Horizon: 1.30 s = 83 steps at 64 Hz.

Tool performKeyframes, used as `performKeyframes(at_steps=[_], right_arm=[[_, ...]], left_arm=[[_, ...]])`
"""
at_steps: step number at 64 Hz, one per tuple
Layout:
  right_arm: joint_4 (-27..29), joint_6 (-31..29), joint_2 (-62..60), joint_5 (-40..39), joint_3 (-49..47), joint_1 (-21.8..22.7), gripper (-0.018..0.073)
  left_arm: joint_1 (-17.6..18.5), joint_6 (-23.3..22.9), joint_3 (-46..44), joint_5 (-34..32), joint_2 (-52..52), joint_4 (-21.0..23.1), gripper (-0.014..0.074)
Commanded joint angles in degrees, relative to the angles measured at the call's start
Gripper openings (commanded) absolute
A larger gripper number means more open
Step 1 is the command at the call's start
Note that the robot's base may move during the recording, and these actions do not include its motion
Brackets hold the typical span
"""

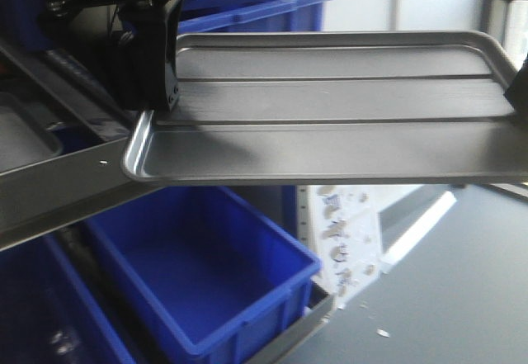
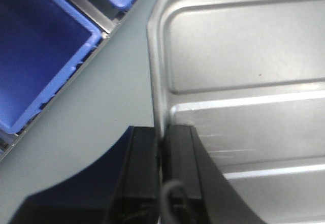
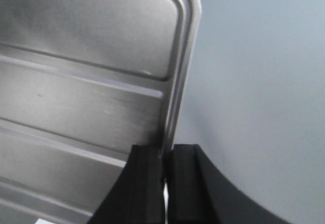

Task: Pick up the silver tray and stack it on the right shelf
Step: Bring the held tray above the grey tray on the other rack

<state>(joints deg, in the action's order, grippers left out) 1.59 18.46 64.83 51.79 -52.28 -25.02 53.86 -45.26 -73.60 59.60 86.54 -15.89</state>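
Black fingers (image 2: 142, 178) of the left gripper (image 2: 162, 135) clamp the short left rim of the silver tray (image 1: 330, 133); the right gripper (image 3: 166, 150) pinches the opposite rim the same way. Between them the tray hangs level in the air, ridges up, over a blue bin (image 1: 206, 281) and the grey floor (image 1: 462, 298). Its near left corner overlaps a sloping steel bar (image 1: 58, 191) with one small hole showing; whether they touch I cannot tell. Behind that bar lies another grey tray (image 1: 25, 133). More blue bins (image 1: 247, 9) stand behind. A white printed sheet (image 1: 338, 232) lies below the tray, and white scraps (image 1: 384, 331) dot the floor.
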Motion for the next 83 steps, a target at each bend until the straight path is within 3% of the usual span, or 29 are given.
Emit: performKeyframes(at_steps=[1,83], right_arm=[[0.2,-1.5,-1.1,-4.7,-1.9,-0.2,0.0057],[0.2,-1.5,-1.1,-4.7,-1.9,-0.2,0.0057]], left_arm=[[0.4,1.8,-1.8,-1.2,-2.1,-0.3,-0.0093],[0.4,1.8,-1.8,-1.4,-2.0,-0.3,-0.0093]])
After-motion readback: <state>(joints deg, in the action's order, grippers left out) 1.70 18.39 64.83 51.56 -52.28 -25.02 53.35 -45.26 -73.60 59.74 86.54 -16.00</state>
